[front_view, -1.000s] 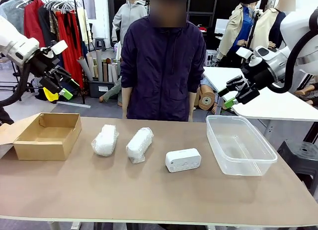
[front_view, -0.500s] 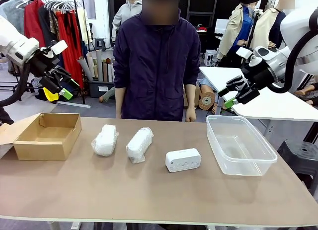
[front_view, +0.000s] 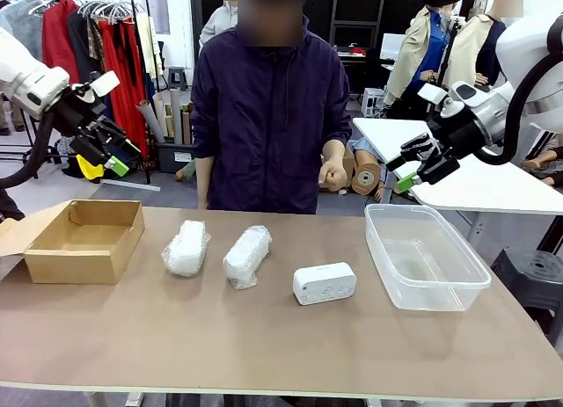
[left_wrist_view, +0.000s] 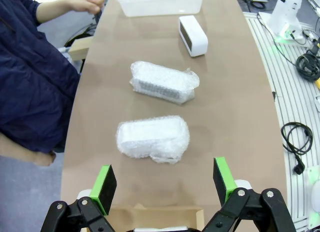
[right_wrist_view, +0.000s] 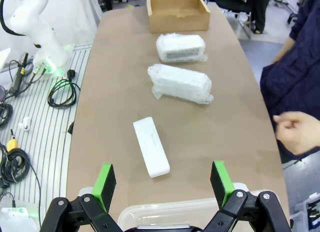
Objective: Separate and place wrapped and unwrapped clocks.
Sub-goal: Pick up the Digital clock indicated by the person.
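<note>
On a brown bench (front_view: 264, 354), a bare white clock (front_view: 325, 283) lies near the middle of a row, with everything else ranged around it. A person (front_view: 273, 117) in a dark jacket stands behind the clock at the far edge, one hand (front_view: 333, 174) raised in a loose fist. Close to the clock's right sits an empty clear tub (front_view: 440, 300); far to its left, an open cardboard box (front_view: 70, 265). Between box and clock lie the first wrapped bundle (front_view: 247, 256), next to the clock, and the second wrapped bundle (front_view: 186, 248) beyond it, the two apart from each other. High above and right of the clock hangs the right pincer (front_view: 402, 171), jaws spread wide and holding nothing. High and far to the clock's left, about over the box, the left pincer (front_view: 123, 156) is likewise wide open and empty. The right arm looks nearer to the clock, the left to the bundles. Seen from the right wrist, the clock's long axis runs roughly away from the pincer, so the jaws would likely span its narrow width with little turning. Seen from the left wrist, both bundles lie crosswise, along the line between the pads, which suggests a wrist turn before any grasp.
</note>
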`<state>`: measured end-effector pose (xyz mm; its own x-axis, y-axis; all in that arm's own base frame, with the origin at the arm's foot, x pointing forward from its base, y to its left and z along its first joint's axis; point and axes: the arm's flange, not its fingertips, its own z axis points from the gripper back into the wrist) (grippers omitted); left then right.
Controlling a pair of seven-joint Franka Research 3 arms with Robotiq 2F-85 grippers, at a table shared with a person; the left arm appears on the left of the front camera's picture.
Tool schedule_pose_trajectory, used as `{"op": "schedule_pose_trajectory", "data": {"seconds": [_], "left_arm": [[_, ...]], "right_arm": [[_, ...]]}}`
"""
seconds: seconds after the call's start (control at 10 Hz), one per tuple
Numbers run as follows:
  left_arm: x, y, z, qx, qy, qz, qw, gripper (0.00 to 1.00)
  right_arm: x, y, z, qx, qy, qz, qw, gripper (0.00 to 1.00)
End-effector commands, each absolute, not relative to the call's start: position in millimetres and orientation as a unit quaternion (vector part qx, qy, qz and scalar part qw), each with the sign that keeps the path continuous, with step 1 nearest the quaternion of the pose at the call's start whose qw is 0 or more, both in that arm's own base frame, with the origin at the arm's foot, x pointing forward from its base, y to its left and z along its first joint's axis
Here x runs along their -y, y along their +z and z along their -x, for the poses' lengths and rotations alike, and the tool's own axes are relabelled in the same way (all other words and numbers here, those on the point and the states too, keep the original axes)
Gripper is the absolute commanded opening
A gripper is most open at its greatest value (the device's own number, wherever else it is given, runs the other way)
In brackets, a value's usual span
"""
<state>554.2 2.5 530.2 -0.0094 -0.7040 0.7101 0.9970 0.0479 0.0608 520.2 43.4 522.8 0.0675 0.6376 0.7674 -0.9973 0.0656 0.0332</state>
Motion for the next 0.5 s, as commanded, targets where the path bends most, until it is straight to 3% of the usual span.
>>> {"op": "schedule_pose_trajectory", "data": {"seconds": [0.0, 0.4], "left_arm": [[-2.4, 530.9, -550.3, 0.300, -0.643, 0.242, 0.662, 1.00], [-2.4, 530.9, -550.3, 0.300, -0.643, 0.242, 0.662, 1.00]], "right_arm": [[-44.5, 524.1, -516.9, 0.299, 0.612, -0.302, 0.667, 1.00], [-44.5, 524.1, -516.9, 0.299, 0.612, -0.302, 0.667, 1.00]]}}
